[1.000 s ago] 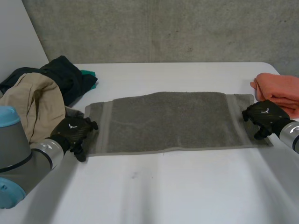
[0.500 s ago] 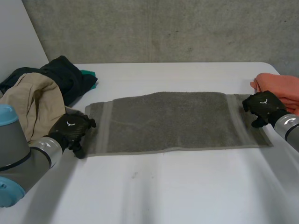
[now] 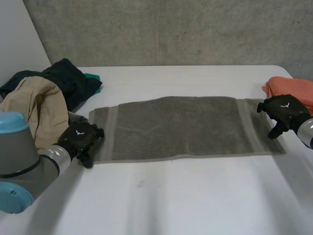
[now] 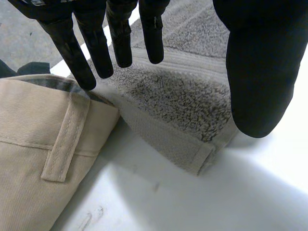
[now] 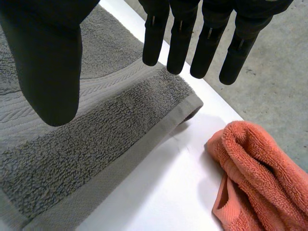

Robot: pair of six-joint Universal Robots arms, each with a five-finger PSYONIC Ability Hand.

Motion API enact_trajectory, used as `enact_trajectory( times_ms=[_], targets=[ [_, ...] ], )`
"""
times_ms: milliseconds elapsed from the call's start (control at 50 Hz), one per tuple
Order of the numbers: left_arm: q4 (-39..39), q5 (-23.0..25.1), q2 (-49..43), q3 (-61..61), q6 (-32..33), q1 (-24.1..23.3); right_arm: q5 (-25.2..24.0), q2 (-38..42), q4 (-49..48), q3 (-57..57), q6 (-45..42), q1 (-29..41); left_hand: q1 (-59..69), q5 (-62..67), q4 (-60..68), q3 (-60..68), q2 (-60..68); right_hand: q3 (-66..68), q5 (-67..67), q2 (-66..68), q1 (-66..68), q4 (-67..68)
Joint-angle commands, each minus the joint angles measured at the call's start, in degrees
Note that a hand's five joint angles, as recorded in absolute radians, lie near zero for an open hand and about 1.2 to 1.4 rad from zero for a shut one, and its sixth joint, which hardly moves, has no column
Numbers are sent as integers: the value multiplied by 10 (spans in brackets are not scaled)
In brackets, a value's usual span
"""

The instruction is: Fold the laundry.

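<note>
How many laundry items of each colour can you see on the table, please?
Grey: 1, the grey towel
Orange: 1, the orange towel
Beige: 1, the beige trousers
Dark: 1, the dark garment
Teal: 1, the teal cloth peeking from beside the dark garment
Total: 5

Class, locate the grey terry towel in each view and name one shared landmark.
Head view: the grey terry towel lies flat across the white table.
Left wrist view: its corner sits under the left robot hand, beside beige twill trousers.
Right wrist view: its corner sits at the right robot hand's fingertips, near an orange terry cloth.
Shared landmark: the white table.
</note>
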Motion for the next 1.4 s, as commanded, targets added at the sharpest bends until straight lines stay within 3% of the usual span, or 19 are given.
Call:
enact_trajectory(
  times_ms=[20, 340, 420, 480, 560, 640, 780, 860, 940, 1040, 1160, 1240, 1400],
  targets=[
    [10, -3, -22, 21, 23, -1, -3, -5, -5, 11, -2, -9, 56, 52, 55, 55, 56, 13, 31, 14, 6, 15],
    [46, -6, -65, 87, 24, -15, -6, -18, -14, 31, -1, -24, 194, 190, 193, 193, 194, 15, 32, 16, 8, 17],
    [45, -8, -79, 104, 25, -18, -9, -21, -14, 35, -1, -28, 303, 299, 302, 302, 303, 15, 32, 16, 8, 17],
    [39, -12, -81, 114, 23, -20, -11, -25, -14, 41, -4, -30, 553, 549, 552, 552, 553, 15, 32, 16, 8, 17],
    [27, -30, -54, 111, 18, -24, -8, -38, -8, 50, -2, -33, 582, 578, 581, 581, 583, 11, 29, 12, 4, 13],
    [17, -65, 21, 83, -16, -30, -3, -72, 30, 59, -4, -39, 582, 578, 581, 581, 583, -74, -56, -73, -81, -72],
    [0, -67, 139, 62, -106, -45, 32, -112, 167, 62, 14, -41, 582, 578, 581, 581, 583, -100, -82, -99, -107, -98],
    [-34, -68, 179, 76, -136, -52, 24, -114, 196, 83, 65, -18, 582, 578, 581, 581, 583, -95, -77, -94, -102, -93],
    [-90, -71, 200, 102, -153, -59, 22, -118, 149, 124, 133, 12, 582, 578, 581, 581, 583, -90, -72, -89, -96, -88],
    [-155, -76, 211, 150, -184, -75, 41, -107, 15, 177, 194, 63, 582, 578, 581, 581, 583, -71, -53, -70, -78, -69],
    [-189, -87, 213, 203, -230, -83, 111, -61, -98, 171, 211, 104, 582, 578, 581, 581, 583, -14, 4, -13, -21, -12],
    [-209, -96, 215, 237, -254, -89, 139, -34, -104, 150, 205, 120, 582, 578, 581, 581, 583, -11, 7, -10, -17, -9],
    [-238, -107, 216, 282, -267, -105, 148, -3, -111, 124, 191, 130, 582, 578, 581, 581, 583, 48, 66, 49, 41, 50]
  ],
)
